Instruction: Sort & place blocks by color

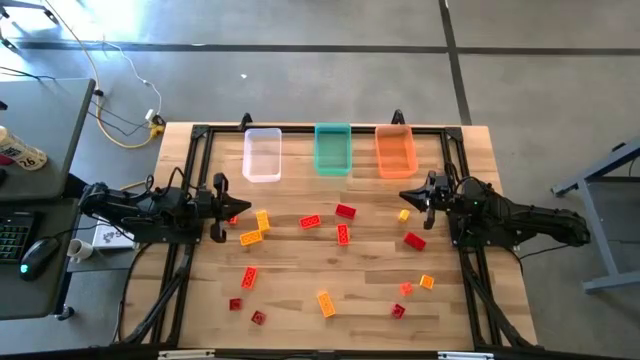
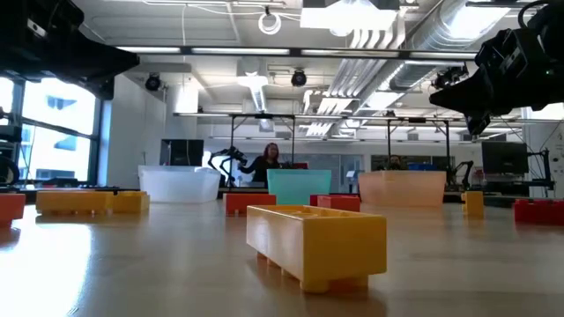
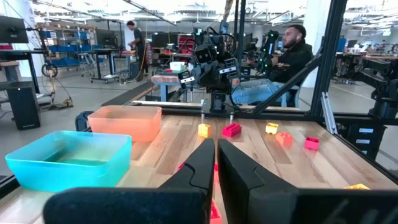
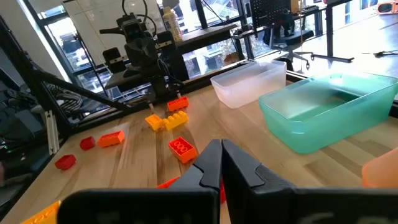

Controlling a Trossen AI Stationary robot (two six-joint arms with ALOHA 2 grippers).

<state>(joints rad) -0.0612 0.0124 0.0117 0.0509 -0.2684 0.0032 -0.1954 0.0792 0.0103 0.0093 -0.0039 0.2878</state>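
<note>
- The left pincer hovers at the left edge of the wooden desk, its fingers drawn together with barely a slit between them, holding nothing.
- The right pincer mirrors it at the right edge, also narrowed and empty.
- By my reckoning, sorting has not begun: the small studded plastic blocks in red, orange and yellow lie scattered across the desk, apart from both pincers.
- A yellow brick sits just beside the left pincer; another yellow one lies near the right.
- The clear bin, teal bin and orange bin stand along the far edge, seemingly unfilled.
- Next, I'd expect a pincer to widen and descend over its nearest brick.
</note>
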